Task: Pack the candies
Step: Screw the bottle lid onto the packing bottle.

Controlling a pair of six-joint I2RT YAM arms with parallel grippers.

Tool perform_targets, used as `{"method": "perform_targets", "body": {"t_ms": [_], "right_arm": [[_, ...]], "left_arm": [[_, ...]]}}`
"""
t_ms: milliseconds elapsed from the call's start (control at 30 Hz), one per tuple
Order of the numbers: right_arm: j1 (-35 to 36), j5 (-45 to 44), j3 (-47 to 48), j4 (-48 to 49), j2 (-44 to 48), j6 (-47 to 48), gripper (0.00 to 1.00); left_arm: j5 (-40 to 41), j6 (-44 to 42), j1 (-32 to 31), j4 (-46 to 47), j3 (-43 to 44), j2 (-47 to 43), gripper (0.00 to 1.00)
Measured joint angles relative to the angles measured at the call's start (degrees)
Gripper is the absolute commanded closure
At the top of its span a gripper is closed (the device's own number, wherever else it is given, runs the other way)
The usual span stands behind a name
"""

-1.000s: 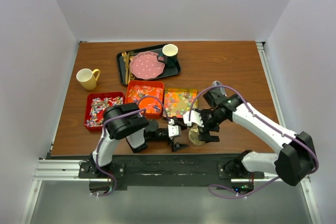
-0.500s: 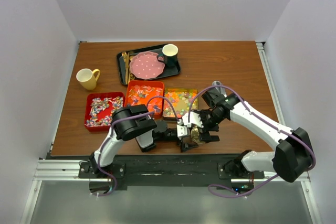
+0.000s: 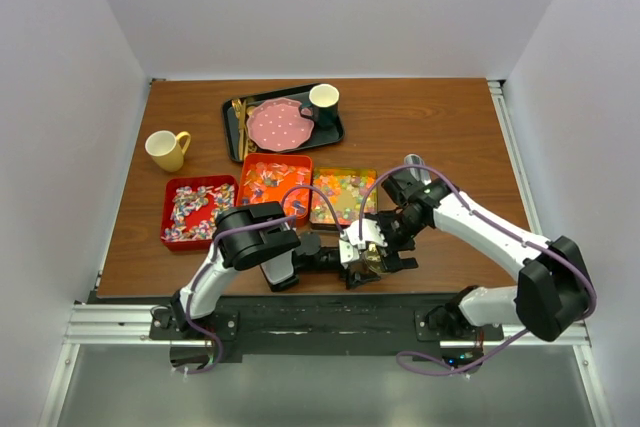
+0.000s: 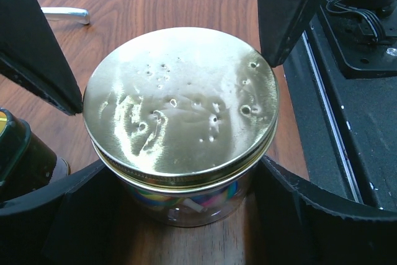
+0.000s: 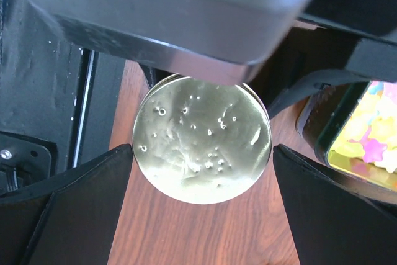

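- We see a shiny gold lid [image 4: 180, 103] pocked with small dents.
- The table [image 3: 420, 127] is reddish-brown with wood grain.
- We see purple, pink and white candies [image 3: 195, 205] in a red box [image 3: 167, 219].
- Orange-red candies [image 3: 272, 177] sit in an orange box [image 3: 246, 161].
- We see yellow, orange and green candies [image 3: 342, 193].
- The plate [image 3: 278, 124] is pink with darker dots, the tray [image 3: 232, 137] black and the mug [image 3: 166, 149] pale yellow.
- The left fingers [image 4: 37, 48] are matte black.

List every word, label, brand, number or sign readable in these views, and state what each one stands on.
No text can be read in any view.
Gold jar lid: bare dented metal, no print.
Candies: any wrapper print is too small to read.
Yellow mug: no lettering visible.
Pink dotted plate: dots only, no lettering.
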State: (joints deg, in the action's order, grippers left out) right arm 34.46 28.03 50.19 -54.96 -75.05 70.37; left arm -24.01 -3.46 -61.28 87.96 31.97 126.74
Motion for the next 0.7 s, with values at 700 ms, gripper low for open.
{"method": "perform_targets", "body": {"t_ms": [700], "right_arm": [[-0.13,-0.57,-10.05,12.66,9.70,-18.21,0.32]], "left_arm": [[1.29,-0.48,-0.37,0.00,-0.52,-0.46,1.00]]}}
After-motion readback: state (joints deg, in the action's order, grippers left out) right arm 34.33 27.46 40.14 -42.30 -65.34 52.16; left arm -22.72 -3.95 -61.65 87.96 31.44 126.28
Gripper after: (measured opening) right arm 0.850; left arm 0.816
